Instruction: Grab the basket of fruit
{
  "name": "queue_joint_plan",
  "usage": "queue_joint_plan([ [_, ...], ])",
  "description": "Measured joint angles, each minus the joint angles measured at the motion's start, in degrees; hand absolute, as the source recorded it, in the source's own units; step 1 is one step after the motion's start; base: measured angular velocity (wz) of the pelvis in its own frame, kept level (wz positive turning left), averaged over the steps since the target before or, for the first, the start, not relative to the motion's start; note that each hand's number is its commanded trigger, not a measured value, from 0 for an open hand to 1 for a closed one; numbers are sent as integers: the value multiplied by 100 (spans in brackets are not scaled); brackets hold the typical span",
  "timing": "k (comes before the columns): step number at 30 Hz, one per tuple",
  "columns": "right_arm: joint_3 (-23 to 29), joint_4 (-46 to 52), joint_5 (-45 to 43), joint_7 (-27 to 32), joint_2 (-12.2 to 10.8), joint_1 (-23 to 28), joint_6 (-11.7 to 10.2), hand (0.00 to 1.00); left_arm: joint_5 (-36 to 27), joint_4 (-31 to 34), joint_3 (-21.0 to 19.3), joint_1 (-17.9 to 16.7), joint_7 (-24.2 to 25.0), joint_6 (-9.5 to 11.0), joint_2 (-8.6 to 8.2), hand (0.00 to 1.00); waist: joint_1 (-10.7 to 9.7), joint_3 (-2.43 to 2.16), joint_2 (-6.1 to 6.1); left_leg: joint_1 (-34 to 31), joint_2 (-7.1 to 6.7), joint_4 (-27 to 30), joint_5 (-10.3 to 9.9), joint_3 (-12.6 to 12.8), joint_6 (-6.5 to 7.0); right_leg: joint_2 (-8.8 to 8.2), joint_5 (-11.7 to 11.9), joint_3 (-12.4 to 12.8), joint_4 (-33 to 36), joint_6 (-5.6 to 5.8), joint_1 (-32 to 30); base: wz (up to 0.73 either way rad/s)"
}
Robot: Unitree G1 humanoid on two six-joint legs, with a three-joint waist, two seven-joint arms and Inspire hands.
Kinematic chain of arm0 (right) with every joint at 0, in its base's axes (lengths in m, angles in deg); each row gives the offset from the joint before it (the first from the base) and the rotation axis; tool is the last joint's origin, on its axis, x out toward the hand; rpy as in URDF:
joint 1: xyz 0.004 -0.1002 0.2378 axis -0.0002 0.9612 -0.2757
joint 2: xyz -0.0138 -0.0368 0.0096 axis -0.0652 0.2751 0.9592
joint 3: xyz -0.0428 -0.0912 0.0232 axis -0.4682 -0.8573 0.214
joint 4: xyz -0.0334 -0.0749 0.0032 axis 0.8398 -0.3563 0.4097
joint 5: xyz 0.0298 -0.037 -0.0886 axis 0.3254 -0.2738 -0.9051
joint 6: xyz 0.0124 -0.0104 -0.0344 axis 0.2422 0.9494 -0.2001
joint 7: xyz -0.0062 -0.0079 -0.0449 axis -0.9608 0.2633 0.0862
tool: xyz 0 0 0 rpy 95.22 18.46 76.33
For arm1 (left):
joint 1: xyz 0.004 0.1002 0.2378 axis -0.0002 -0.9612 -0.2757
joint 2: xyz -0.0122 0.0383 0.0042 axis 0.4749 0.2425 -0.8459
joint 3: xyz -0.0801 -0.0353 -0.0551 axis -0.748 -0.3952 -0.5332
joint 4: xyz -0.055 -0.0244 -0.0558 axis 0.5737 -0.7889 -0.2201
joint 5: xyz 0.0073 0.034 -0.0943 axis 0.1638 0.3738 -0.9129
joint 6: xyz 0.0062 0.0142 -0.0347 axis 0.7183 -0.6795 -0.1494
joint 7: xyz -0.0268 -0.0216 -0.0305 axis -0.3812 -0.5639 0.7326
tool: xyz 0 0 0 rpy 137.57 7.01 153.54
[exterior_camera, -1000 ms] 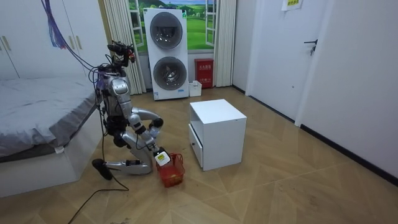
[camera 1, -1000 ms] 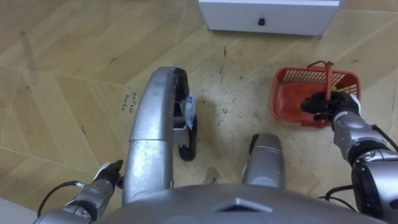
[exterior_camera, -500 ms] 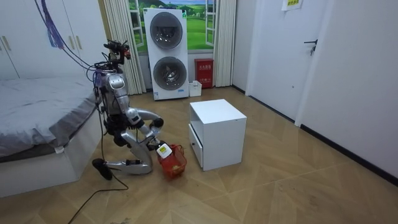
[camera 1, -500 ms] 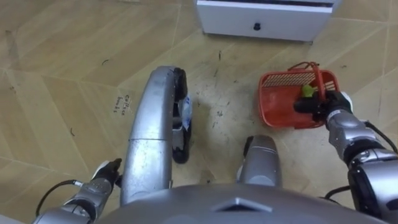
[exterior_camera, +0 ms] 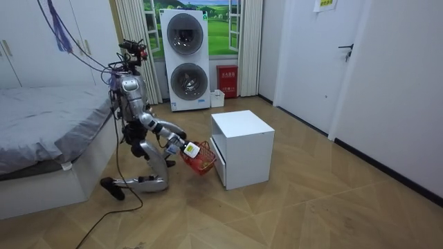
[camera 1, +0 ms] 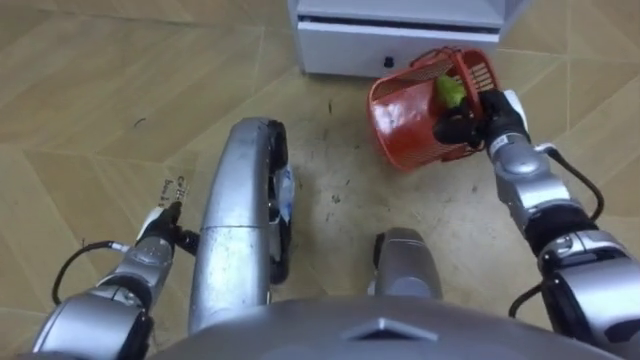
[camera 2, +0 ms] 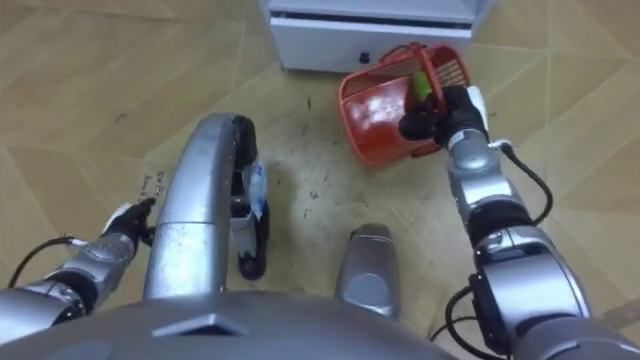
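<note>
A red plastic fruit basket point(camera 1: 405, 108) hangs tilted above the wooden floor, just in front of the white cabinet. My right hand point(camera 1: 472, 124) is shut on its handle at the basket's right side. A green fruit point(camera 1: 447, 92) lies inside against the wall nearest that hand. In the room view the basket point(exterior_camera: 201, 158) is off the floor at the end of my outstretched right arm, and I kneel on one knee between the bed and the cabinet. My left hand point(camera 1: 158, 224) hangs relaxed and open at the lower left, beside my thigh, holding nothing.
The white cabinet point(camera 1: 400, 38) with a drawer and a dark knob point(camera 1: 388, 62) stands right behind the basket. A bed point(exterior_camera: 41, 135) is at the room view's left. Two stacked washing machines point(exterior_camera: 185, 59) stand at the back wall.
My right hand has lifted the basket off the floor and carried it forward toward the cabinet, and it now tilts. My torso has straightened up, so the eye views have shifted.
</note>
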Motion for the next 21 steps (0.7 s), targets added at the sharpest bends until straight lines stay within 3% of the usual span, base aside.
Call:
queue_joint_plan([
  [1, -170, 30, -20, 13, -50, 9, 54, 100, -21, 37, 3, -123, -13, 1, 19, 0, 60, 21, 33, -5, 128, 256, 421, 0, 244, 180, -25, 70, -297, 31, 244, -27],
  [2, -104, 344, -158, 34, -15, 227, 206, 100, 42, 116, 40, -173, 38, -20, 18, 0, 48, 56, -74, -217, -124, 19, 344, 506, 284, 142, -43, 111, -548, 66, 564, 12],
  [3, 13, 579, -221, 47, 118, 378, 250, 100, 84, 238, 81, -128, 80, -17, -20, 0, 54, 35, -133, -353, -277, -402, 358, 1091, 459, 142, -75, 133, -672, 135, 672, 63],
  [4, 97, 838, -245, 34, 386, 493, 338, 100, 119, 490, 136, -147, 94, 13, -59, 0, 152, -67, -83, -325, -155, -1301, 642, 1814, 1266, 344, -82, 248, -953, 161, 758, 37],
  [5, 91, 862, -320, 23, 351, 392, 368, 100, 121, 503, 12, -161, 23, -38, -102, 0, 334, -111, 8, -128, 146, -1526, 447, 1877, 1456, 443, 21, 119, -1529, 249, 699, -7],
  [6, 75, 932, -350, 18, 271, 389, 373, 100, 114, 503, -39, -167, -26, -63, -98, 0, 373, -101, -5, -3, 230, -1819, 448, 1854, 1450, 462, 94, 100, -1951, 188, 637, -67],
  [7, 25, 1149, -382, 6, 70, 383, 351, 100, 112, 490, -65, -202, -126, -69, -65, 0, 372, -72, -93, 375, 289, -2669, 634, 1818, 1296, 390, 153, 59, -2887, 118, 576, -95],
  [8, -78, 1336, -467, 6, -12, 433, 234, 100, 142, 394, -62, -245, -174, -83, -79, 0, 358, -66, -113, 892, 307, -3569, 889, 1722, 1099, 243, 162, -168, -3762, 136, 553, -106],
  [9, -88, 1465, -518, 8, -34, 503, 181, 100, 154, 355, -63, -274, -187, -105, -83, 0, 361, -68, -114, 1192, 305, -4086, 1056, 1658, 1007, 169, 183, -330, -4243, 135, 602, -108],
  [10, -73, 1787, -534, 34, -43, 717, 79, 100, 191, 343, -75, -352, -228, -100, -48, 0, 352, -60, -84, 1789, 319, -5021, 1412, 1550, 841, 120, 299, -624, -5148, 87, 726, -84],
  [11, -67, 2089, -547, 35, -17, 952, 8, 100, 192, 332, -88, -415, -303, -98, -10, 0, 330, -55, -73, 2334, 326, -5893, 1756, 1481, 728, 108, 533, -929, -6075, 39, 884, -73],
  [13, -51, 2552, -618, 59, 130, 1316, -30, 100, 183, 331, -160, -508, -392, -95, 32, 0, 327, -55, -72, 2962, 403, -6767, 2120, 1489, 604, 167, 989, -1344, -7328, 46, 1084, -47],
  [15, 131, 3004, -727, 39, 183, 1600, -49, 100, 170, 335, -163, -571, -428, -81, 68, 0, 289, -59, -91, 3252, 419, -7049, 2236, 1502, 541, 207, 1230, -1566, -8151, 50, 1154, -12],
  [16, 245, 3264, -787, 37, 190, 1727, -62, 100, 165, 341, -149, -634, -434, -51, 53, 0, 267, -62, -75, 3342, 417, -7039, 2242, 1509, 526, 190, 1227, -1720, -8312, 52, 1172, -5],
  [18, 314, 3515, -834, -18, 180, 1744, -65, 100, 168, 443, -138, -758, -439, -66, 44, 0, 296, -72, -34, 3377, 471, -7097, 2326, 1505, 438, 215, 1197, -1762, -8482, 89, 1223, -16],
  [21, 366, 3880, -878, -145, 179, 1882, -52, 100, 181, 505, -190, -914, -465, -114, 51, 0, 288, -82, -28, 3395, 523, -7372, 2620, 1483, 352, 300, 1184, -1989, -8750, 81, 1264, 0],
])
